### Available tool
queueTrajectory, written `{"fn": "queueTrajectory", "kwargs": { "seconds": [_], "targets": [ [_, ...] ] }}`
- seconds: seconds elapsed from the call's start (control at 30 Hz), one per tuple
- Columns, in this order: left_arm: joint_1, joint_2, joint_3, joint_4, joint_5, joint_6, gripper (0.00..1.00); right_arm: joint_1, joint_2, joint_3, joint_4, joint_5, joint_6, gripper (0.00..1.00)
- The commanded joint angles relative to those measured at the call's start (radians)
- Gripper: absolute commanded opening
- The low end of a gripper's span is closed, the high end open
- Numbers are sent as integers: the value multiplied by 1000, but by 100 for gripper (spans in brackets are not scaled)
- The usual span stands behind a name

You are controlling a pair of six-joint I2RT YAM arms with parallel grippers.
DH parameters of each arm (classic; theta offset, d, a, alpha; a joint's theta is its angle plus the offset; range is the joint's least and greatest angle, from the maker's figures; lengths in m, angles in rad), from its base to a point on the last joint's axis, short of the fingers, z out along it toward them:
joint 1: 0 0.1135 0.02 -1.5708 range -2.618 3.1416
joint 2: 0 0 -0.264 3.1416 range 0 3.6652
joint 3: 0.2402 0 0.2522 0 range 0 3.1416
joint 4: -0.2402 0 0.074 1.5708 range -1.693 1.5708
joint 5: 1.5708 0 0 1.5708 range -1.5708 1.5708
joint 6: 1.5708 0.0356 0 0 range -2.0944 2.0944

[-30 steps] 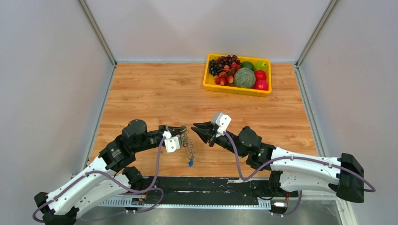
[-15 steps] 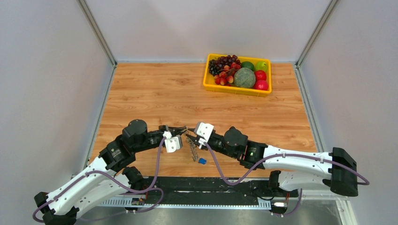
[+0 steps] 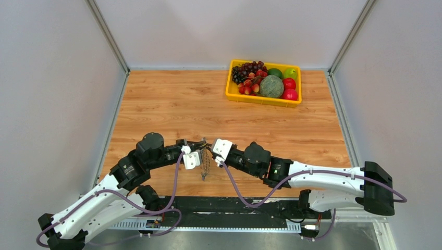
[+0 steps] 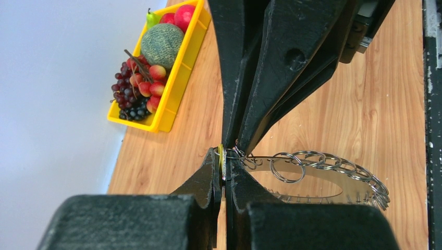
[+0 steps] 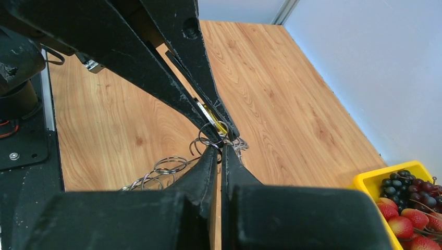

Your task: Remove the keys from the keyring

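Observation:
The keyring (image 3: 205,165) hangs between both grippers above the table's near edge. In the left wrist view it is a flat grey ring (image 4: 360,185) fringed with small loops. My left gripper (image 4: 224,156) is shut on a yellow key (image 4: 221,160), seen edge-on between its pads. My right gripper (image 5: 219,149) is shut on a small loop of the keyring (image 5: 169,165), tip to tip with the left gripper (image 3: 200,147). The right gripper (image 3: 210,151) comes in from the right. Other keys are hidden.
A yellow tray (image 3: 229,87) of fruit stands at the back right of the wooden table, also in the left wrist view (image 4: 173,102) and right wrist view (image 5: 366,182). Grey walls enclose the table. The black base rail runs along the near edge.
My right gripper has moved left to the keyring and shut on it. The ring swung; the blue key that hung below it no longer shows. The left gripper has stayed put.

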State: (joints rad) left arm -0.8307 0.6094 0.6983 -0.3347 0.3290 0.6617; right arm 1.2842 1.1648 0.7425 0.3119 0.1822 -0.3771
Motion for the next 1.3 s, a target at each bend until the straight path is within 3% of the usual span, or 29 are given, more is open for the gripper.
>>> {"fn": "queueTrajectory", "kwargs": {
  "seconds": [0.0,0.2,0.37,0.7,0.93,1.27],
  "targets": [
    [-2,-13,15,80,24,21,0,10,-7,35,26,34,4,0],
    [-2,-14,15,80,17,21,0,8,-93,-8,78,23,93,0],
    [-2,-11,14,80,23,21,0,-5,-133,-77,235,17,273,0],
    [-2,-10,12,79,32,22,0,-9,-103,-148,521,68,474,0],
    [-2,-10,11,79,46,23,0,-13,-88,-151,589,47,508,0],
    [-2,-14,15,76,25,22,0,-20,-120,-147,553,30,540,0]
  ]
}}
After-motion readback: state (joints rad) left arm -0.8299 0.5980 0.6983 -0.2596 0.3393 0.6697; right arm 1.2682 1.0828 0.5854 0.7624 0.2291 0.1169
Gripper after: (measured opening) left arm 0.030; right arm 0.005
